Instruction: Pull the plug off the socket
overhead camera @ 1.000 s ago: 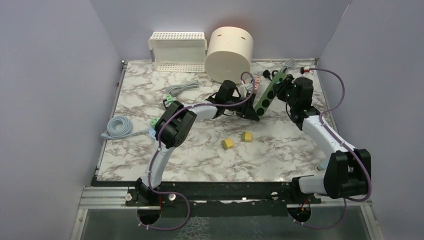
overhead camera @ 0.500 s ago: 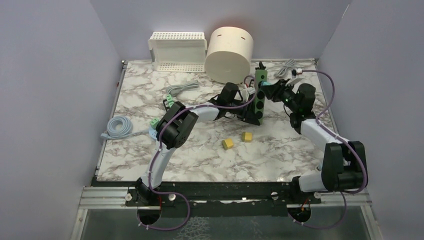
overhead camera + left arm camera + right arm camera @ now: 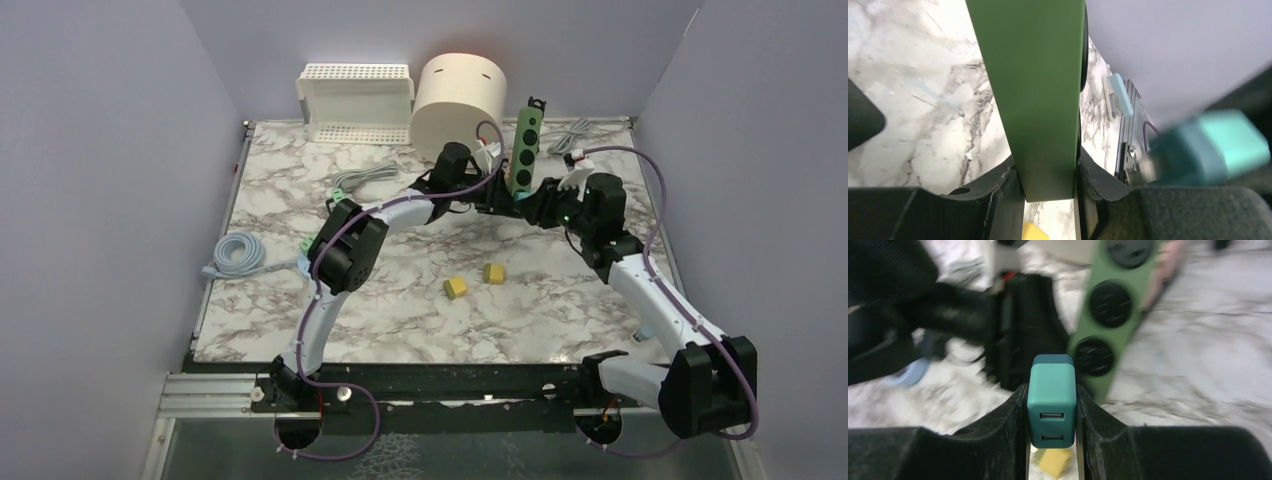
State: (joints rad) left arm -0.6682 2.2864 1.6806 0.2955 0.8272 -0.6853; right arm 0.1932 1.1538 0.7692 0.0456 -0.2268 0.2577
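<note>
Two grippers meet near the far middle of the marble table [image 3: 300, 300], each closed around its own object. The left gripper [image 3: 1048, 182] clamps the lower end of the green power strip [image 3: 1030, 90], which fills the gap between its fingers. In the overhead view the strip stands nearly upright, with its top leaning toward the back wall.

The right gripper [image 3: 1052, 395] pinches the teal USB charger plug [image 3: 1052, 385] between both fingers, the two USB ports facing its wrist camera. The plug is out of the strip. Its far end sits just left of the lowest socket [image 3: 1093, 356], and that round black face is uncovered, like the two above it. From the left wrist, the plug appears as a blurred teal block off to the right of the strip, with a gap between them.

Nearer the arms' bases lie two yellow blocks [image 3: 456, 288], and a white round tub [image 3: 458, 105] and a white perforated basket [image 3: 355, 100] stand behind.
</note>
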